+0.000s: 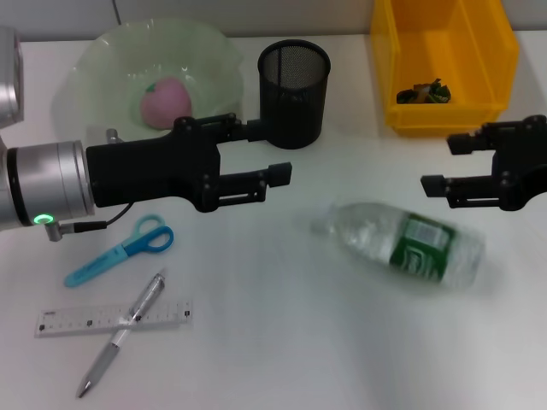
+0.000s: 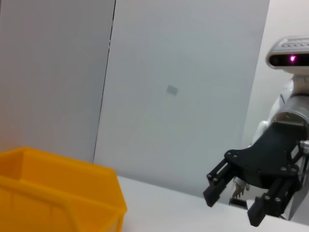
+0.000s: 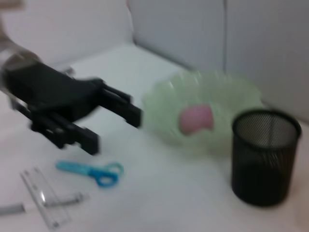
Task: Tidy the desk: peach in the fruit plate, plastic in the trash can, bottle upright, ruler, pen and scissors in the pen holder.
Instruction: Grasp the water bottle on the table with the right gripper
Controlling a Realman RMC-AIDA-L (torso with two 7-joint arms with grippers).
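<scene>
- Bottle (image 1: 408, 246) lies on its side near the open, empty right gripper (image 1: 443, 162); it is round and could roll away from a careless grasp.
- Left gripper (image 1: 265, 152), jaws spread and empty, hovers beside the pen holder (image 1: 293, 92); a low sweep could knock it over.
- Pen (image 1: 121, 334) lies across the ruler (image 1: 114, 318), so lifting one may drag the other; scissors (image 1: 120, 250) lie just above.
- Peach (image 1: 165, 102) sits in the plate (image 1: 102, 60).

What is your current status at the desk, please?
Left claw open, empty, near pen holder. Right claw open above lying bottle. Peach in plate; scissors, ruler, pen still out.
</scene>
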